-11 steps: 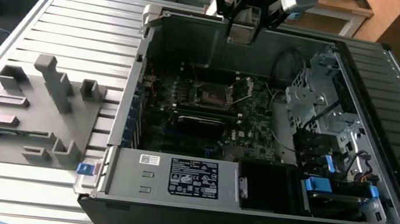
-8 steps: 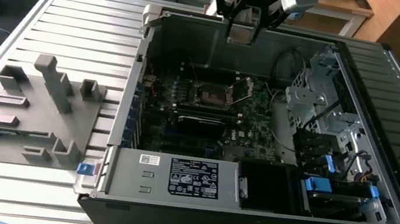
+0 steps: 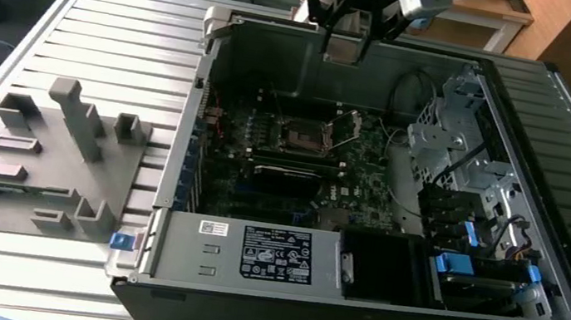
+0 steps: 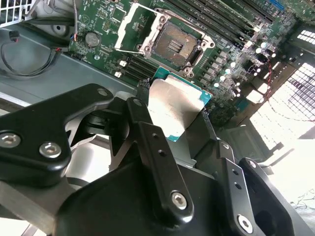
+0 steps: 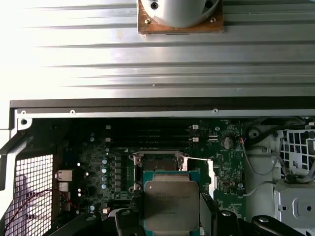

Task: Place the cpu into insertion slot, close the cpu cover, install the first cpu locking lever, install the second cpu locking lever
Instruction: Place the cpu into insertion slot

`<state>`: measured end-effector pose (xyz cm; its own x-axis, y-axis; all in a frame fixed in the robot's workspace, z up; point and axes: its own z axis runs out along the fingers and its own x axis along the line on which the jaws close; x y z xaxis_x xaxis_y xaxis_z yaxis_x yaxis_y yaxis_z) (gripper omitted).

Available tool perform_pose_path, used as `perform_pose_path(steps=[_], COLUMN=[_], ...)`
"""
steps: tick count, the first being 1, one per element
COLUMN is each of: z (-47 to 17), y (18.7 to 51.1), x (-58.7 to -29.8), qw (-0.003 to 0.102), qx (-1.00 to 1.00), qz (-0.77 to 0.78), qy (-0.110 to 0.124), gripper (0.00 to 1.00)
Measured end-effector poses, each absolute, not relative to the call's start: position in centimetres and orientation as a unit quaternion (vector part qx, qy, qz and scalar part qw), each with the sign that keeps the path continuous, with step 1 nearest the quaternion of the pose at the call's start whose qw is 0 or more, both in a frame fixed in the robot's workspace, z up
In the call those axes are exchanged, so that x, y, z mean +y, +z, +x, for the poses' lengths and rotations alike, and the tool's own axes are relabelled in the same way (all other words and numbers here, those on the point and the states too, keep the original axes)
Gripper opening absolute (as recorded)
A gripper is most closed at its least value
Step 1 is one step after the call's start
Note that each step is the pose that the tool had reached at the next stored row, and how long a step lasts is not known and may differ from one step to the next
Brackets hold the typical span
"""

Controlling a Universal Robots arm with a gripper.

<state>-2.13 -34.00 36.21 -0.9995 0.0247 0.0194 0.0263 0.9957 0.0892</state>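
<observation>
Surrounds: open computer case point(image 3: 538, 271) on ribbed metal table point(image 3: 114, 27); grey power supply box point(image 3: 250, 252); long black memory slots point(image 4: 221, 24) beside insertion slot point(image 4: 178, 43); cpu cover point(image 4: 132, 27) swung open | Item: cpu point(image 5: 171, 204); held above the case, apart from the slot | Claw: gripper point(image 4: 174, 104); black fingers closed on cpu's opposite edges | Material: flat square; dull silver lid; green border

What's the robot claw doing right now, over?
Gripper shut on the cpu, over the open case. Insertion slot bare, cpu cover swung up off it. Nothing seen between cpu and slot.
</observation>
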Motion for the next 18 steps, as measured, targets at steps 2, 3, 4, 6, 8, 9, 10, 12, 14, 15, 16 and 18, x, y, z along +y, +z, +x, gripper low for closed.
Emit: perform_pose_path(steps=[2, 3, 4, 6, 8, 9, 10, 12, 14, 15, 16, 18], z=[-2.13, -2.13, -2.13, -2.13, -2.13, -2.13, -2.13, -2.13, -2.13, -2.13, -2.13, -2.13], y=[36.2, 36.19, 36.15, 36.05, 36.01, 35.99, 35.97, 35.94, 35.9, 35.89, 35.89, 35.85], x=[-34.0, -34.0, -34.0, -34.0, -34.0, -34.0, -34.0, -34.0, -34.0, -34.0, -34.0, -34.0], qw=[0.009, 0.009, 0.009, 0.009, 0.009, 0.009, 0.009, 0.009, 0.009, 0.009, 0.009, 0.009], qx=[-0.999, -0.999, -0.999, -0.999, -0.999, -0.999, -0.999, -0.999, -0.999, -0.999, -0.999, -0.999], qz=[-0.013, -0.013, -0.013, -0.013, -0.013, -0.013, -0.013, -0.013, -0.013, -0.013, -0.013, -0.013], qy=[-0.045, -0.045, -0.045, -0.045, -0.045, -0.045, -0.045, -0.045, -0.045, -0.045, -0.045, -0.045], gripper=[0.54, 0.54, 0.54, 0.54, 0.54, 0.54, 0.54, 0.54, 0.54, 0.54, 0.54, 0.54])
